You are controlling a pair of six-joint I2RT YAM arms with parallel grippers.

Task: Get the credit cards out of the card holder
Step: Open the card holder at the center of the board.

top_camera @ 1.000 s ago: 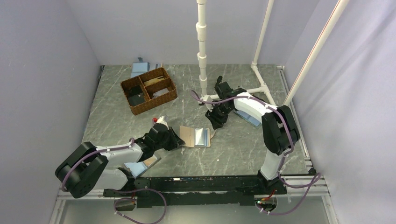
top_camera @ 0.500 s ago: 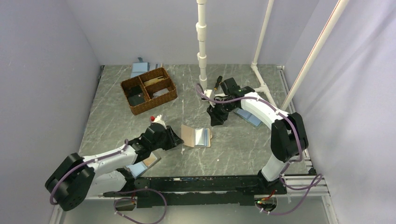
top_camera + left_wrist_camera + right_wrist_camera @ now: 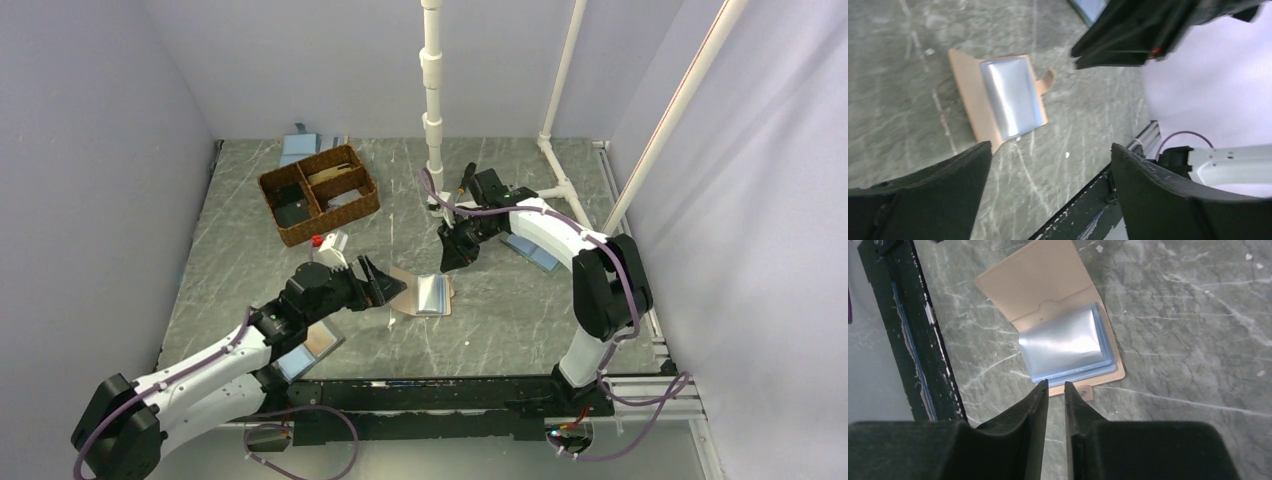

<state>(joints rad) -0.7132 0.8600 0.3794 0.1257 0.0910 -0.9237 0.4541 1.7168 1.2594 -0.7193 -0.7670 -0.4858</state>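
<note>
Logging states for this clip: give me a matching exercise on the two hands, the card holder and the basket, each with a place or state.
Things:
1. left hand
2. right hand
3. card holder
4. basket

Place or state:
A. lies open, mid-table
B. fingers nearly together, nothing between them
C. back left of the table
D. fingers wide apart

Pairs: 1-D, 2-B, 3-A, 4-C
</note>
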